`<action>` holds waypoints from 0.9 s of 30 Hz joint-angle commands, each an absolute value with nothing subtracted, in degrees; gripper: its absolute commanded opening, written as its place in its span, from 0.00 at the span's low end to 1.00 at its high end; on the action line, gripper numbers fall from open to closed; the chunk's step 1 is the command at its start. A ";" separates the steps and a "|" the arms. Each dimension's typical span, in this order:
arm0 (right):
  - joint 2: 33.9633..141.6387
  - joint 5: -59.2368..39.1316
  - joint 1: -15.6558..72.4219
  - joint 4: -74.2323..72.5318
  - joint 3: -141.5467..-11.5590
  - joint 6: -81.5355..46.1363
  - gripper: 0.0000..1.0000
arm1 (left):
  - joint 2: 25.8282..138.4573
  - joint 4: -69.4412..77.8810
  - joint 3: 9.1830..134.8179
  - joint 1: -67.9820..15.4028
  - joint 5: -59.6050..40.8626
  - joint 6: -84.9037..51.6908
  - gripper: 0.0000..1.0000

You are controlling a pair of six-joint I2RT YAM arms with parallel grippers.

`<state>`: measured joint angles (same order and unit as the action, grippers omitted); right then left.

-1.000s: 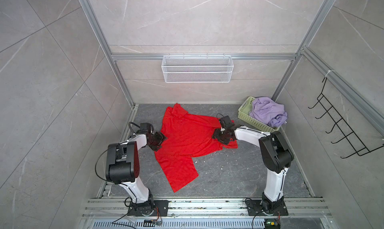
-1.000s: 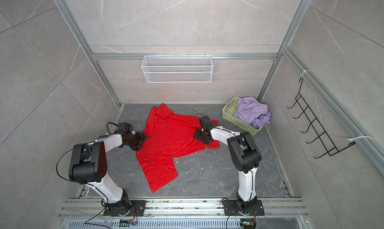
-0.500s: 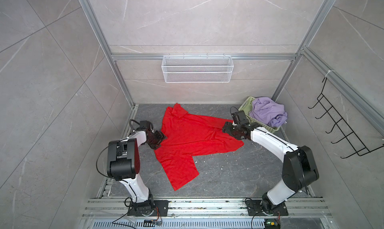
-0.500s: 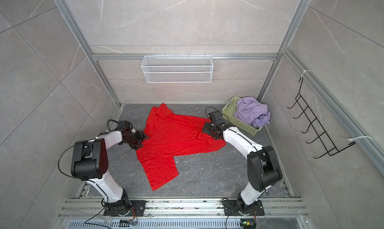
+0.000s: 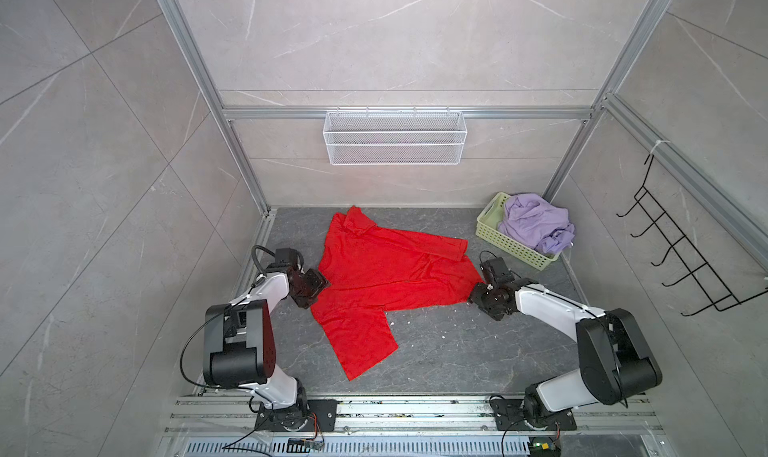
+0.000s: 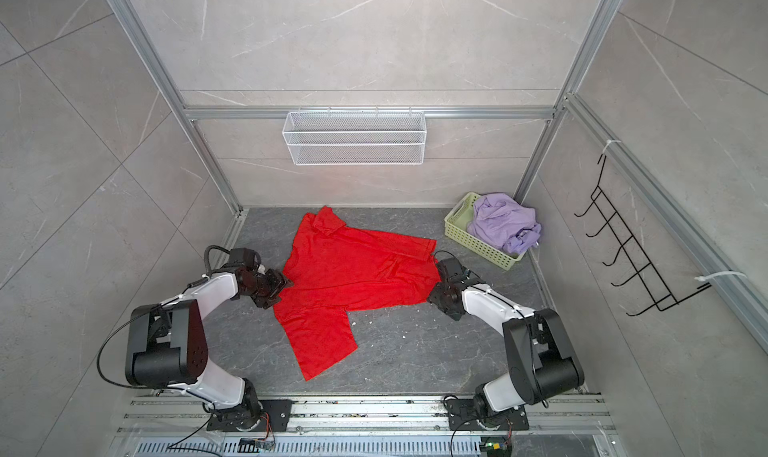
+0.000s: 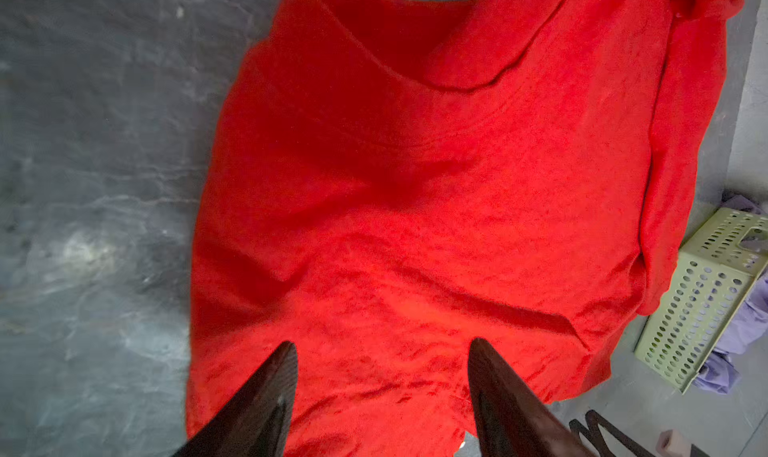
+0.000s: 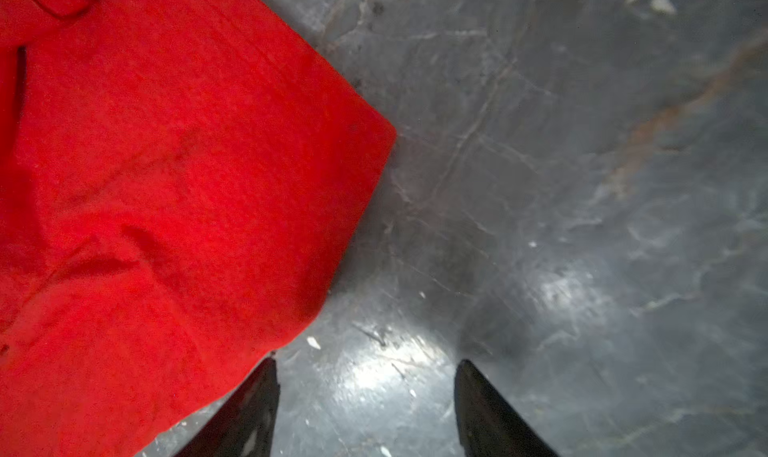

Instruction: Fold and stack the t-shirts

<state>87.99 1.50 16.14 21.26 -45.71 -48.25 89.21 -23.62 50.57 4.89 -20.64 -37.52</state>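
A bright red t-shirt [image 5: 386, 276] [image 6: 353, 276] lies spread on the grey floor, with one part reaching towards the front. My left gripper [image 5: 323, 285] [image 6: 287, 284] is at the shirt's left edge. Its jaws are open, and in the left wrist view [image 7: 382, 345] the fingers stand apart over the red t-shirt [image 7: 415, 226]. My right gripper [image 5: 473, 296] [image 6: 430, 297] is open at the shirt's right corner. In the right wrist view [image 8: 365, 363] it is over bare floor beside the red t-shirt [image 8: 166, 185]. The lilac t-shirt [image 5: 536, 224] [image 6: 505, 222] lies crumpled in the basket.
The pale green lattice basket [image 5: 511, 247] [image 6: 478, 243] [image 7: 698, 301] stands at the back right, close to my right arm. A white wire shelf [image 5: 395, 137] hangs on the back wall. Black hooks [image 5: 681, 259] are on the right wall. Metal rails [image 5: 415, 409] run along the front.
My right gripper moved right and then towards the front, from on the shirt to its right corner. The shirt's right side now lies spread further right. The left gripper barely shifted.
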 commanded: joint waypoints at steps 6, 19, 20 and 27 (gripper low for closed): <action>98.29 8.52 15.80 27.10 -53.81 -51.24 0.24 | 82.27 -25.24 47.22 5.17 -16.67 -40.72 0.68; 98.41 5.55 19.33 38.89 -71.38 -44.56 0.06 | 77.10 -24.13 44.05 5.14 -14.51 -42.69 0.68; 101.28 5.09 20.08 38.60 -74.85 -43.15 0.09 | 77.73 -23.75 44.15 5.17 -15.00 -42.70 0.68; 119.26 10.86 25.54 51.87 -102.87 -39.46 0.65 | 80.00 -23.74 45.38 5.14 -16.02 -41.92 0.66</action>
<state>117.34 6.87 23.40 42.48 -99.31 -42.09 79.96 -24.32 44.25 4.89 -15.27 -41.80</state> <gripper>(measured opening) 0.639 0.665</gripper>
